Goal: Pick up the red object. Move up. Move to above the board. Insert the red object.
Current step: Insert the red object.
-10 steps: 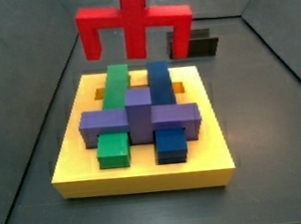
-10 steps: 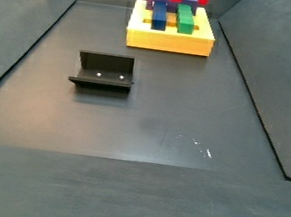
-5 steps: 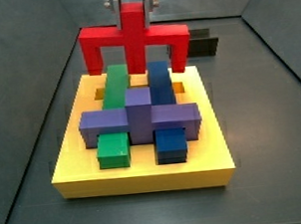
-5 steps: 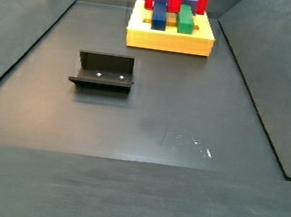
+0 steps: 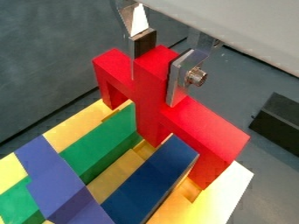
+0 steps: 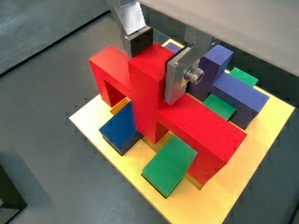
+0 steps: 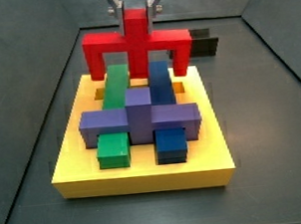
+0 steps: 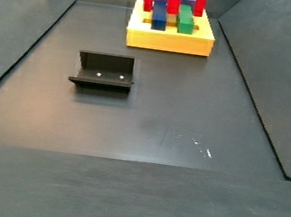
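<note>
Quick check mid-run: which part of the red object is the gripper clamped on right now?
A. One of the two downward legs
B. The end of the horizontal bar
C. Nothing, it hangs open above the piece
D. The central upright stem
D: in both wrist views the gripper has its fingers closed on either side of the stem of the red object, which hangs over the board with its legs pointing down.

floor: dark grey tray floor (image 8: 147,121), matte, faint pale scuffs
walls: low grey sloped sides (image 8: 19,49) around it
fixture (image 8: 103,73): standing on the floor
light: even
</note>
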You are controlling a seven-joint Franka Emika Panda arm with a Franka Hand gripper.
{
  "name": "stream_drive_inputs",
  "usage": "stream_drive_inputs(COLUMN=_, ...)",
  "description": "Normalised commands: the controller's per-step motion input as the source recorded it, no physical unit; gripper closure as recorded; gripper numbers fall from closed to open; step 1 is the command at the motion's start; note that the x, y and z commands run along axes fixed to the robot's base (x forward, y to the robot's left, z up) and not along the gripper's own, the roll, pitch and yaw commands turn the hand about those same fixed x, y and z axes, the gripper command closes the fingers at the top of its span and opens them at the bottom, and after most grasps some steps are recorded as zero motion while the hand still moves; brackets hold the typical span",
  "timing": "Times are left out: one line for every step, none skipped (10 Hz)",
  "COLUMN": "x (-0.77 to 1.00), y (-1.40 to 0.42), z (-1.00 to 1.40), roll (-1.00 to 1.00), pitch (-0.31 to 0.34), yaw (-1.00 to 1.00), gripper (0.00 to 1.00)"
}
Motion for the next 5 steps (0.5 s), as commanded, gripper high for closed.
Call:
stream_drive_inputs(x=0.08, y=0.00, z=-0.11, roll=0.04, pitch=0.000, yaw=0.14, gripper=1.00)
stream_drive_inputs(x=0.00, y=0.00, z=-0.18, roll=0.08, pitch=0.000, yaw=0.12, gripper=1.00)
stream_drive_inputs(x=0.00, y=-0.01, z=-0.14, roll=0.06, pitch=0.000, yaw=0.10, gripper=1.00)
stream_drive_inputs(x=0.00, y=0.00, z=-0.19, roll=0.05, pitch=-0.009, yaw=0.07, gripper=1.00)
stream_drive_inputs(x=0.00, y=-0.02, z=-0.28, roll=0.05, pitch=-0.043, yaw=0.04, gripper=1.00)
